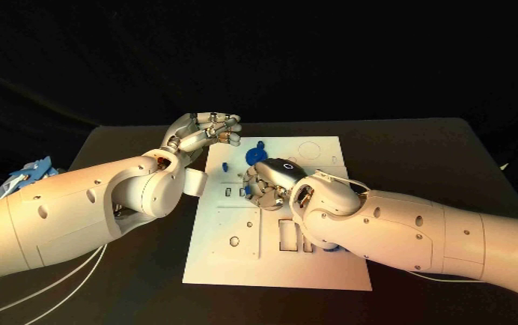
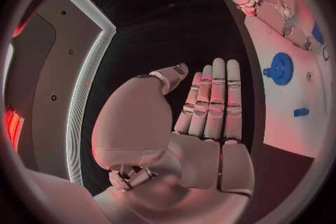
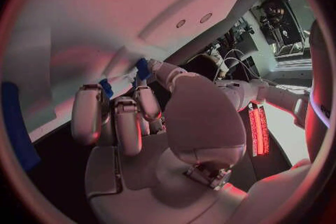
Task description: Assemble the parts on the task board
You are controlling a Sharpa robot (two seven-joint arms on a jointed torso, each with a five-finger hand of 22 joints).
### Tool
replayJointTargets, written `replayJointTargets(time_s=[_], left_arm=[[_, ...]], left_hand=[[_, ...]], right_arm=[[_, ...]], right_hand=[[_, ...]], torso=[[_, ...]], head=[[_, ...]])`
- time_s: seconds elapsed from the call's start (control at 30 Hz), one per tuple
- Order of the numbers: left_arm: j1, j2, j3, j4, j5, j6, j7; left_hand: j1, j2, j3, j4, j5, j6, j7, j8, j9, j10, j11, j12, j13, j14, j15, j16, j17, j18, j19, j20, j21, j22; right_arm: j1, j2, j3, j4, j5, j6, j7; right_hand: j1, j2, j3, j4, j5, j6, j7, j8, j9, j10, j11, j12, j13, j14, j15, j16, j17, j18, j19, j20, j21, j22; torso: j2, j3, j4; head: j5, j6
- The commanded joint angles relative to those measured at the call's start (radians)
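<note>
Small blue part [image 3: 142,68] pinched by R hand [image 1: 270,183] over the white board [image 1: 243,257].
L hand [image 1: 203,134] held empty beside board's far-left corner, fingers straight; blue gear [image 1: 256,153] seen near it.

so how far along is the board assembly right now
Early to midway, as far as I can tell. Done: a blue gear already sits on the task board. In hand: the right hand is above the board, fingertips at a small blue part. The left hand is open off the board's edge. Left: several slots look unfilled, and a small blue piece lies loose.
</note>
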Motion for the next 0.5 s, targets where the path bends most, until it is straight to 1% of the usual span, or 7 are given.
replayJointTargets(time_s=[0.03, 0.13, 0.23, 0.3, 0.5], left_arm=[[0.001, 0.001, 0.001, 0.003, 0.0, 0.01, 0.005], [0.001, 0.001, 0.001, 0.004, 0.0, 0.011, 0.005], [0.001, 0.001, 0.001, 0.004, 0.0, 0.011, 0.005], [0.001, 0.001, 0.001, 0.004, 0.0, 0.012, 0.004], [0.001, 0.0, 0.001, 0.005, 0.0, 0.013, 0.003]], left_hand=[[-0.011, 0.001, 0.005, -0.001, -0.004, 0.0, 0.005, -0.004, 0.001, -0.007, 0.002, -0.005, -0.002, -0.005, -0.001, -0.004, 0.001, 0.004, -0.009, 0.002, -0.004, -0.002], [-0.012, 0.001, 0.005, -0.001, -0.004, 0.0, 0.006, -0.004, 0.001, -0.008, 0.002, -0.005, -0.002, -0.006, -0.001, -0.004, 0.002, 0.004, -0.009, 0.002, -0.004, -0.002], [-0.012, 0.001, 0.005, -0.001, -0.004, 0.0, 0.006, -0.004, 0.001, -0.008, 0.002, -0.005, -0.002, -0.006, -0.001, -0.004, 0.002, 0.004, -0.009, 0.002, -0.004, -0.002], [-0.012, 0.001, 0.005, -0.001, -0.004, 0.0, 0.006, -0.004, 0.001, -0.008, 0.002, -0.005, -0.002, -0.006, -0.001, -0.003, 0.002, 0.004, -0.009, 0.002, -0.004, -0.002], [-0.011, 0.002, 0.005, -0.002, -0.004, -0.002, 0.007, -0.005, 0.001, -0.011, 0.003, -0.005, -0.001, 0.0, -0.002, 0.003, 0.006, 0.006, -0.008, 0.004, -0.001, 0.0]], right_arm=[[-0.007, 0.003, -0.004, -0.01, -0.021, 0.02, -0.03], [-0.009, 0.005, -0.004, -0.016, -0.024, 0.021, -0.034], [-0.009, 0.006, -0.004, -0.019, -0.027, 0.022, -0.037], [-0.01, 0.006, -0.004, -0.021, -0.029, 0.022, -0.04], [-0.01, 0.006, -0.004, -0.022, -0.033, 0.02, -0.045]], right_hand=[[0.0, 0.0, -0.005, 0.004, -0.005, 0.007, -0.004, 0.062, 0.05, 0.004, 0.0, 0.004, -0.001, 0.097, -0.002, 0.002, 0.213, -0.007, 0.006, 0.001, -0.001, 0.034], [0.0, 0.0, -0.005, 0.004, -0.005, 0.007, -0.004, 0.062, 0.05, 0.004, 0.0, 0.004, -0.001, 0.097, -0.002, 0.002, 0.213, -0.007, 0.006, 0.001, -0.001, 0.034], [-0.002, -0.001, -0.006, 0.005, -0.006, 0.006, -0.004, 0.062, 0.049, 0.004, 0.0, 0.004, -0.001, 0.097, -0.002, 0.002, 0.214, -0.007, 0.007, 0.001, -0.001, 0.035], [-0.004, -0.003, -0.006, 0.006, -0.007, 0.005, -0.003, 0.062, 0.049, 0.003, 0.0, 0.003, -0.002, 0.097, -0.002, 0.002, 0.214, -0.007, 0.006, 0.001, -0.002, 0.034], [-0.01, -0.011, -0.008, 0.01, -0.014, -0.002, -0.001, 0.06, 0.045, -0.009, 0.002, -0.008, -0.015, 0.096, -0.001, 0.002, 0.213, -0.007, 0.005, 0.001, -0.005, 0.032]], torso=[[0.0, -0.0002, 0.0004], [0.001, 0.0002, 0.0014], [0.001, -0.0004, 0.0013], [0.0, -0.0008, -0.0001], [0.0, 0.0, -0.0006]], head=[[0.0, 0.001], [-0.001, 0.0], [-0.001, 0.0], [0.001, -0.001], [0.001, -0.002]])
